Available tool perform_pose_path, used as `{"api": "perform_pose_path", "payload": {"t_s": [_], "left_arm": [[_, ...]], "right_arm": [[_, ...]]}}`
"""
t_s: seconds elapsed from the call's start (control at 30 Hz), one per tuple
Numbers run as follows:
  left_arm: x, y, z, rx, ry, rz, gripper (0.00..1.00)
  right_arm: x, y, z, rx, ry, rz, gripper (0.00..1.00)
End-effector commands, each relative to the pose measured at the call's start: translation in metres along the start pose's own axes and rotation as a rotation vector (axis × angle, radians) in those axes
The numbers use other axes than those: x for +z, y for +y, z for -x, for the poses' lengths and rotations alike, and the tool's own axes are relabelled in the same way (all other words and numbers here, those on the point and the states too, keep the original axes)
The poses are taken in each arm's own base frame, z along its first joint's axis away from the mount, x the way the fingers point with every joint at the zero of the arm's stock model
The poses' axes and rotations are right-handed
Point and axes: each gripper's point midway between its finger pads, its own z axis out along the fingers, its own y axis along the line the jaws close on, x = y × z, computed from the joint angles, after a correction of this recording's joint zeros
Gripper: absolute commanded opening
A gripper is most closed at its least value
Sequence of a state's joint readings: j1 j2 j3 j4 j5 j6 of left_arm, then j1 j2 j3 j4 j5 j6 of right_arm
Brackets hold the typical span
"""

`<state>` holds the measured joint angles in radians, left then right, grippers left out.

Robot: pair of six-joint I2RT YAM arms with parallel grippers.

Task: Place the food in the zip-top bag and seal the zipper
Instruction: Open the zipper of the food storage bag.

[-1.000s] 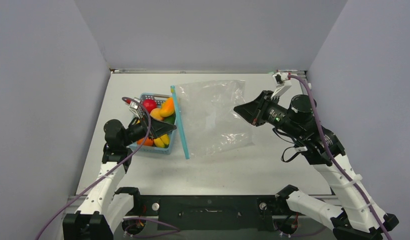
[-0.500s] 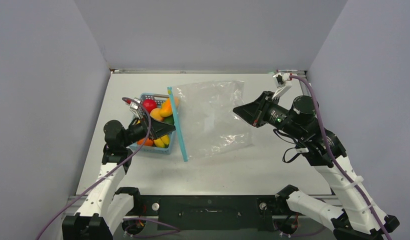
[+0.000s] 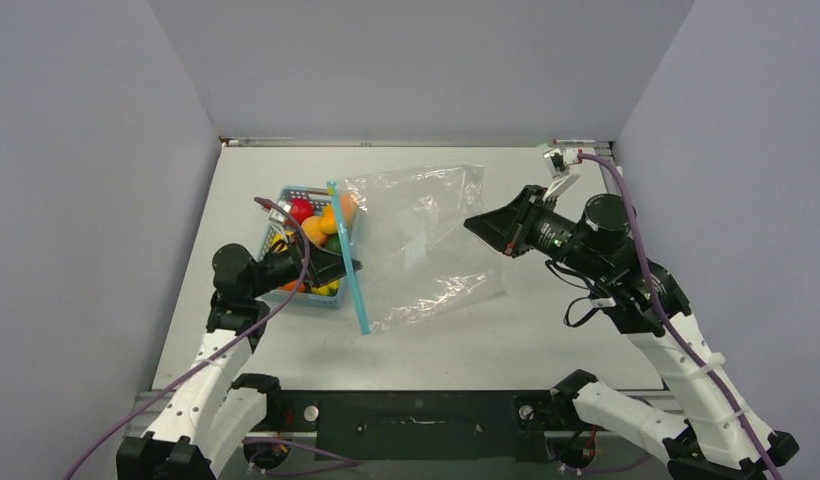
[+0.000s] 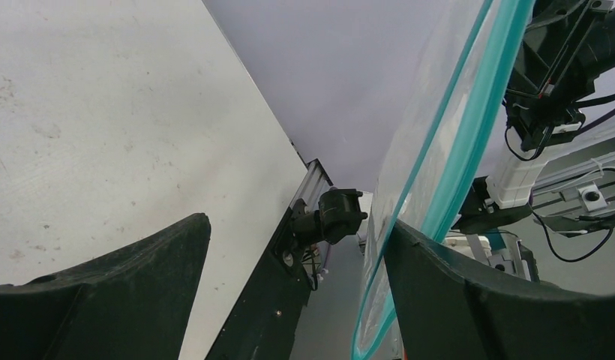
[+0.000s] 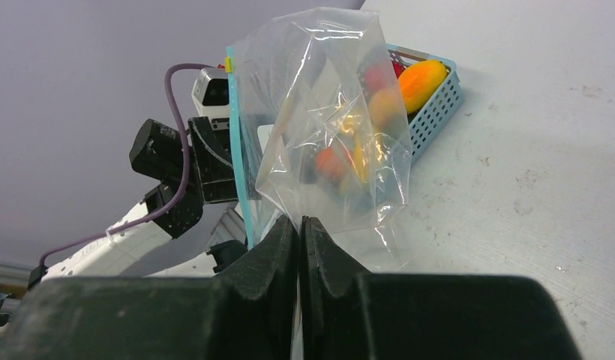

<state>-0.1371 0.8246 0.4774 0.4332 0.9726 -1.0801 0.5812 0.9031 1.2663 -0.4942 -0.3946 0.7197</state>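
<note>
The clear zip-top bag point(image 3: 426, 240) is lifted off the table and stretched between the arms. Its light-blue zipper point(image 3: 348, 258) hangs slanted over the basket's right side. My right gripper point(image 3: 473, 222) is shut on the bag's far edge, the plastic pinched between its closed fingers point(image 5: 299, 222). My left gripper point(image 3: 344, 268) stands open at the zipper. In the left wrist view the zipper point(image 4: 462, 142) runs along the inside of the right finger point(image 4: 477, 300). The food point(image 3: 302, 210), red, orange and yellow pieces, lies in the basket and shows through the bag point(image 5: 331, 161).
A light-blue plastic basket point(image 3: 304, 188) stands left of centre on the white table and holds the food. Grey walls close in the table on the left, back and right. The arm bases and a black rail point(image 3: 416, 415) run along the near edge.
The bag's zipper edge has swung left, over the basket. My left gripper has shifted slightly toward the near edge, staying open. The right gripper keeps its grip on the bag.
</note>
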Motion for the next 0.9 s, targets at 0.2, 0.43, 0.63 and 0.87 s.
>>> {"api": "perform_pose_path", "payload": {"t_s": [0.2, 0.43, 0.63, 0.87], "left_arm": [[0.003, -0.051, 0.009, 0.131, -0.028, -0.178, 0.80], [0.004, -0.074, -0.001, 0.170, 0.014, -0.257, 0.59], [0.002, -0.076, -0.007, 0.179, 0.030, -0.256, 0.43], [-0.002, -0.067, -0.014, 0.195, 0.039, -0.209, 0.43]], "right_arm": [[-0.004, 0.013, 0.004, 0.001, -0.031, 0.078, 0.05], [0.000, 0.006, -0.002, 0.008, -0.022, 0.066, 0.05], [0.002, -0.003, -0.001, 0.006, -0.034, 0.027, 0.05], [0.001, -0.006, 0.004, -0.008, -0.051, -0.001, 0.05]]}}
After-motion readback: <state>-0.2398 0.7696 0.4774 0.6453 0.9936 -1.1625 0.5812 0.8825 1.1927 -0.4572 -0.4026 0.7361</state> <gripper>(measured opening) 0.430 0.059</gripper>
